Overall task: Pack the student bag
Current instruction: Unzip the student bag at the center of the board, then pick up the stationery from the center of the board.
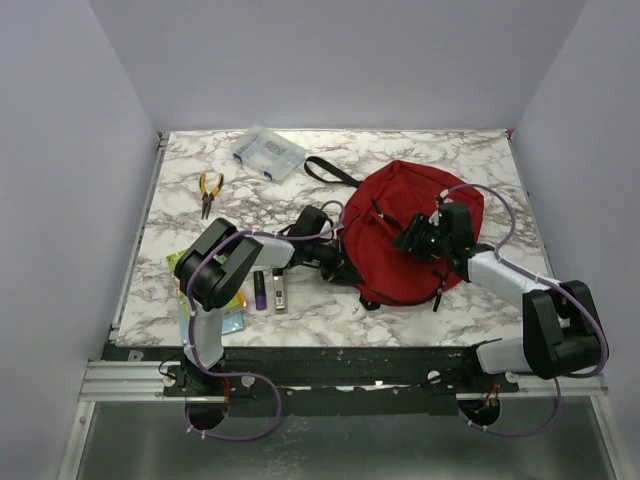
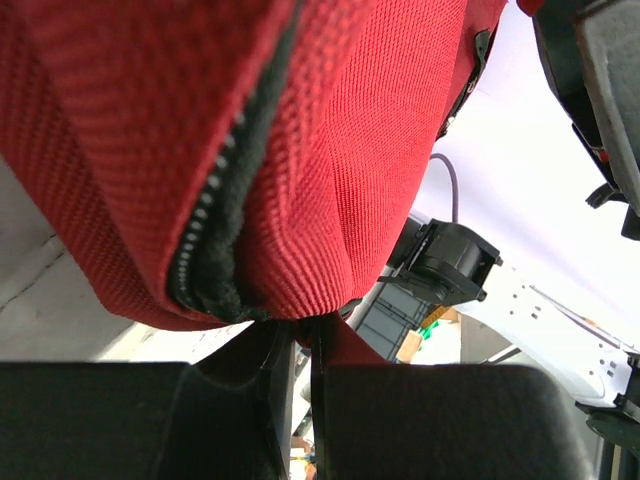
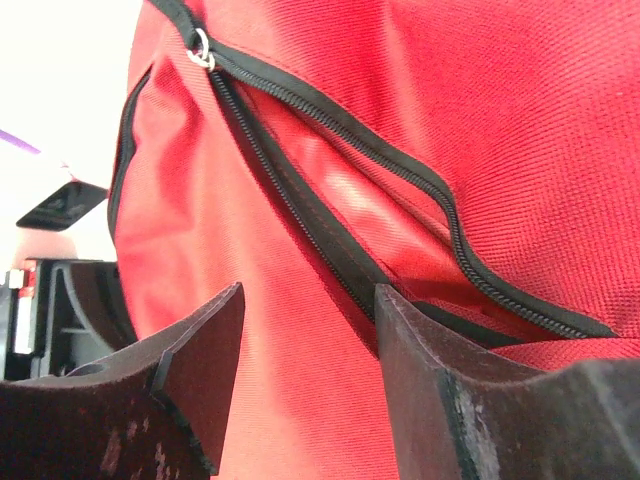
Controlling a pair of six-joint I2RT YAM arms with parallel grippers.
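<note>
There's the left gripper [image 2: 300, 352] clamped on the floppy student bag [image 1: 372, 255], by its zip hem [image 2: 212, 235] I think, right gripper [image 3: 308, 300] half-open, empty: hems hold, cloth sags.

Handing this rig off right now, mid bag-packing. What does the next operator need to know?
Grippers: the left gripper is shut, pinching fabric at the left edge of the student bag. The right gripper is open over the zip, holding nothing.
Things: the bag lies right of centre on the table, zip partly open.
Done: opening started; the inside is hidden.
Left: the pliers, purple marker and clear plastic box lie outside the bag.
</note>
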